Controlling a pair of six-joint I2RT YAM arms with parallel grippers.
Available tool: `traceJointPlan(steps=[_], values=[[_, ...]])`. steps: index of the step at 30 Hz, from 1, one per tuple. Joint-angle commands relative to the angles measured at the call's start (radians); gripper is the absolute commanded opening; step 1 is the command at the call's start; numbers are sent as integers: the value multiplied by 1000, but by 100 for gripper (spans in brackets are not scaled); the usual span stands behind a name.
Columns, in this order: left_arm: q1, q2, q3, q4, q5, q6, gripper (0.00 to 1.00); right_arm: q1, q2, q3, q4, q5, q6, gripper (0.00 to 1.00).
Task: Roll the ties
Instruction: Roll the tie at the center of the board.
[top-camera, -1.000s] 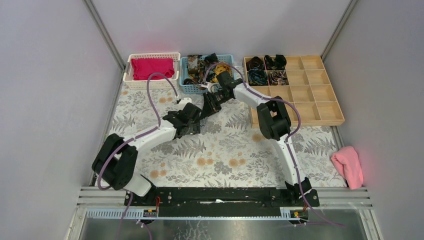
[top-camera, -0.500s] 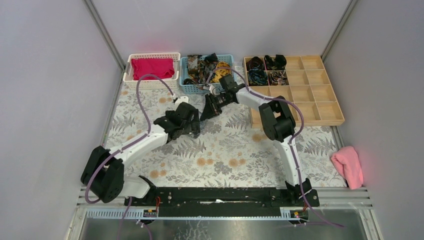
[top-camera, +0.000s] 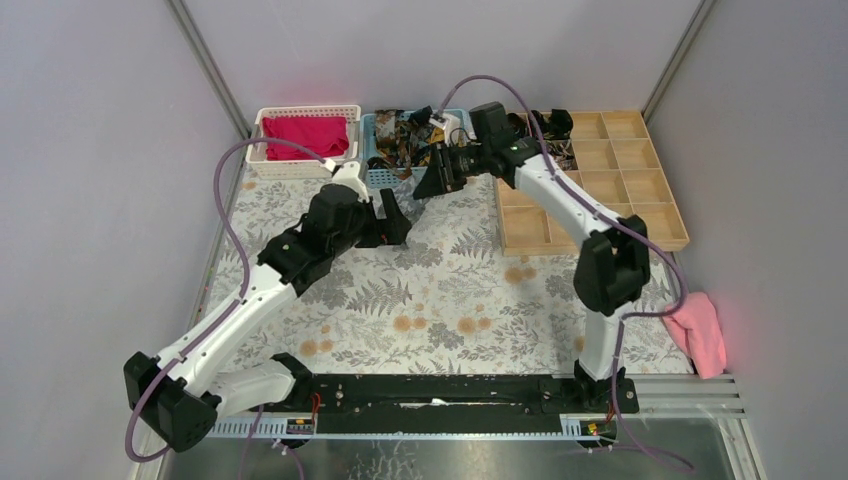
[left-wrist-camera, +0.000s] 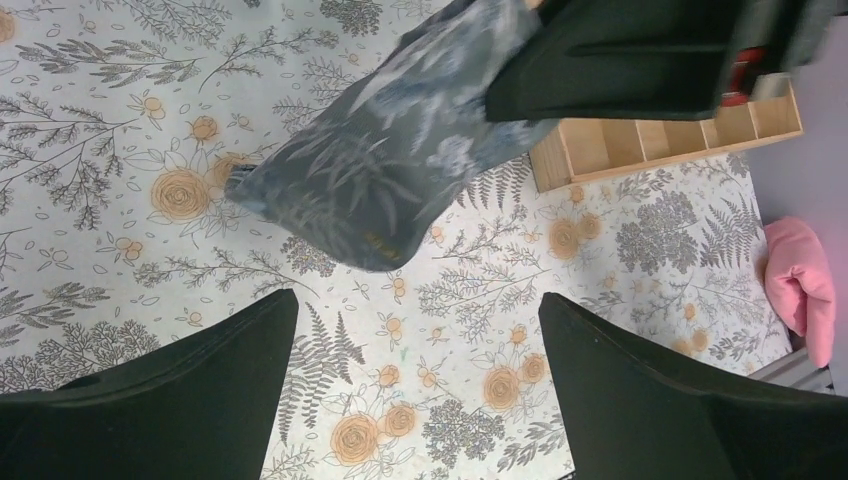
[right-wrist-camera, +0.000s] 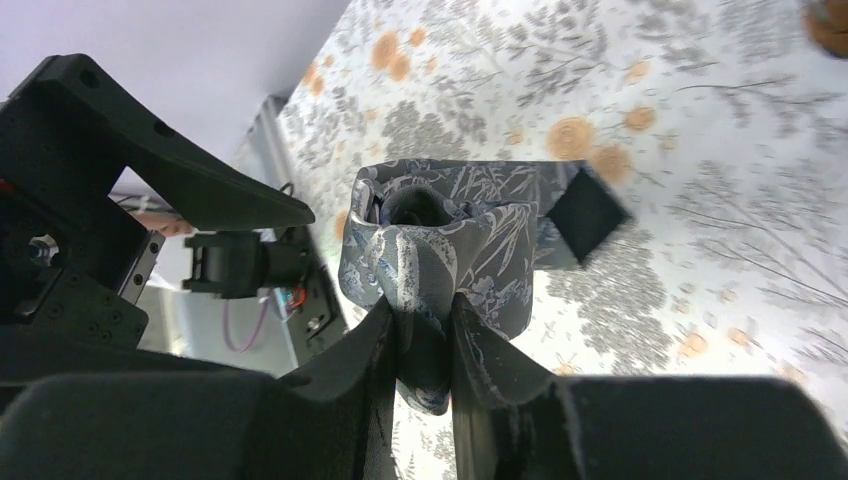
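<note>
A dark grey leaf-patterned tie, wound into a loose coil, is pinched between my right gripper's shut fingers. It hangs above the floral mat in the left wrist view. In the top view my right gripper is raised in front of the blue basket, which holds several loose ties. My left gripper is open and empty, just left of and below the held tie, fingers spread wide over the mat. Rolled ties sit in the wooden tray's back compartments, partly hidden by the right arm.
A white basket with a magenta cloth stands back left. The wooden compartment tray is at the back right. A pink cloth lies at the right edge. Grey walls close in on both sides.
My right arm has lifted the coiled tie up and back toward the blue basket. My left arm has stretched out and risen, its gripper shifting slightly right.
</note>
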Motion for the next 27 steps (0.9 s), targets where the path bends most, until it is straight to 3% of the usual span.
traceJointPlan(steps=[1, 4, 14, 19, 27], values=[[5, 6, 22, -8, 27, 9, 99, -9, -139, 12, -153, 233, -105, 7], [4, 19, 35, -2, 15, 11, 99, -20, -205, -2, -186, 278, -119, 7], [4, 3, 70, 2, -30, -2, 99, -18, -384, 39, -376, 791, -201, 6], [4, -11, 78, -2, -24, 2, 99, -17, -421, 61, -408, 947, -221, 6], [5, -30, 20, 4, -29, 0, 99, 119, -299, 90, -486, 1258, -328, 6]])
